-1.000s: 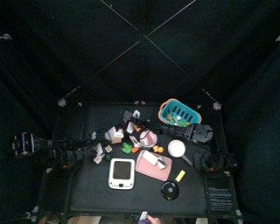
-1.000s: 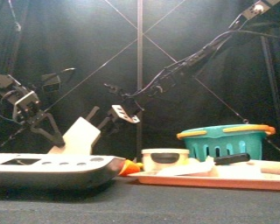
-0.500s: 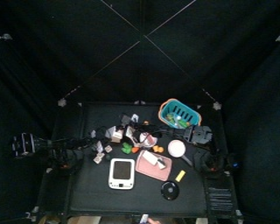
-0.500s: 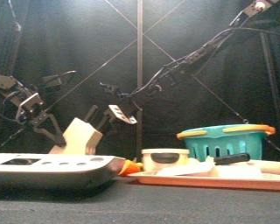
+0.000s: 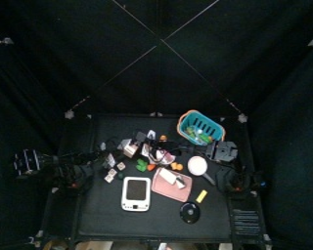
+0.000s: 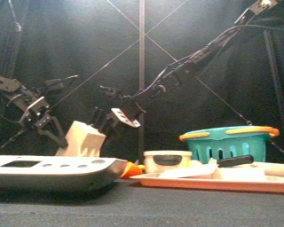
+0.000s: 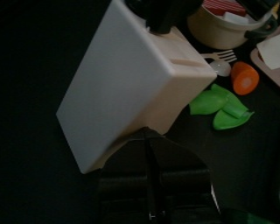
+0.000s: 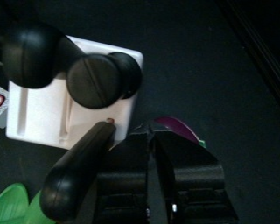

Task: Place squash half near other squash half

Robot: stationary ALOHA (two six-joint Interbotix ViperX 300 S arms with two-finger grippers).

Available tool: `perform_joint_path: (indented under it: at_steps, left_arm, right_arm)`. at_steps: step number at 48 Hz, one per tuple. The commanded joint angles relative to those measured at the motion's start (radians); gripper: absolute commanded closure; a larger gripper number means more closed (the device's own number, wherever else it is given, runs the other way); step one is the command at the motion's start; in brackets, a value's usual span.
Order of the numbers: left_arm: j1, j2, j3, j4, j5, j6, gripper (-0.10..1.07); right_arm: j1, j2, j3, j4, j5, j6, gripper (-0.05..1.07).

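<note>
Left pincer (image 7: 154,138): jaws together, nothing between them. It sits just beside the pale knife block (image 7: 125,87), at the block's low end. I can't tell if it touches.

Right pincer (image 8: 154,144): jaws together too, only a thin slit between them and nothing in it. It hangs over the block's top, where the black handles (image 8: 101,79) stick out. One black handle runs close along the jaw, and contact is unclear.

Squash half: I can't pick it out for certain in any view. Candidates:
- The green lumps (image 7: 219,107) next to the block, on the side toward the worktop's middle. The shape is unclear.
- A small orange thing (image 7: 245,77) just past them.
- A purple thing (image 8: 184,133) mostly hidden behind my right jaws. Only a sliver shows.

Neither pincer holds any of them.

From above, the worktop (image 5: 101,220) is small and cluttered, and the items around the block blur together. What I can read there:
- The block is in the left rear part.
- The teal basket (image 5: 199,125) is near the rear right corner.
- The white scale (image 5: 136,192) is toward the front edge, left of middle.
- The pink board (image 5: 172,186) is just beside the scale.

At worktop height the scale hides the block's base and everything low behind it. The basket's bottom is cut off by the board and what's on it. The white bowl (image 7: 219,24) is clipped at the left wrist frame's edge.
</note>
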Motion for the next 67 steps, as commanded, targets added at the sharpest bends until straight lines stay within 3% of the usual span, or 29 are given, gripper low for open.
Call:
perform_joint_path:
  at_steps: [1,23,35,44,56,67]
  left_arm:
    - [0.018,0.002,-0.032,-0.002,-0.009,0.000,0.71]
    - [0.026,0.006,-0.034,0.002,-0.005,0.002,0.71]
    - [0.015,-0.025,-0.011,0.008,0.000,0.002,0.71]
    - [-0.031,-0.089,0.014,0.015,0.002,0.000,0.71]
    - [-0.137,-0.201,0.058,0.014,0.002,0.002,0.71]
    - [-0.149,-0.242,0.086,0.014,0.002,0.000,0.71]
  right_arm:
    - [0.005,-0.072,-0.008,0.002,0.005,0.002,0.70]
    - [0.005,-0.083,-0.003,0.003,0.031,0.008,0.70]
    - [0.002,-0.144,0.046,0.015,0.084,0.008,0.70]
    - [0.009,-0.225,0.126,0.051,0.089,0.011,0.70]
    - [0.044,-0.344,0.278,0.193,0.071,0.008,0.70]
    - [0.118,-0.414,0.359,0.206,0.075,0.008,0.70]
